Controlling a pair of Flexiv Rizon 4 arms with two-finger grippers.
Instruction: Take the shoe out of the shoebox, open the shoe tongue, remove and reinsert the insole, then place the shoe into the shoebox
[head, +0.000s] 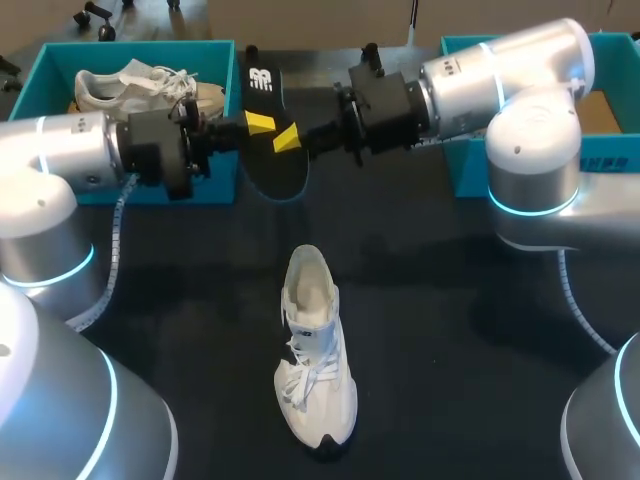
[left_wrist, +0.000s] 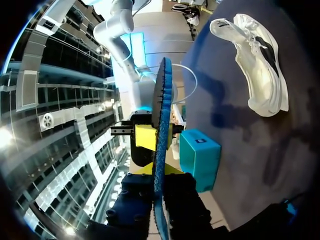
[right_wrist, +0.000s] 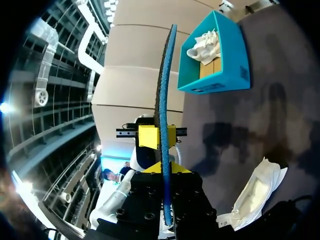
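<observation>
Pinching insole (head: 275, 170) with both jaws.

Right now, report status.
Left gripper, right gripper: jaws shut on the insole, held above the table. Shoe on the table, insole out. Nothing between insole and shoe.

Rough-edged foam insole (head: 262, 92), white cloth shoe (head: 318, 360)

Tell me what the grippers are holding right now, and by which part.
Both hold the insole in the air: the left gripper and right gripper each pinch its middle from opposite edges.
</observation>
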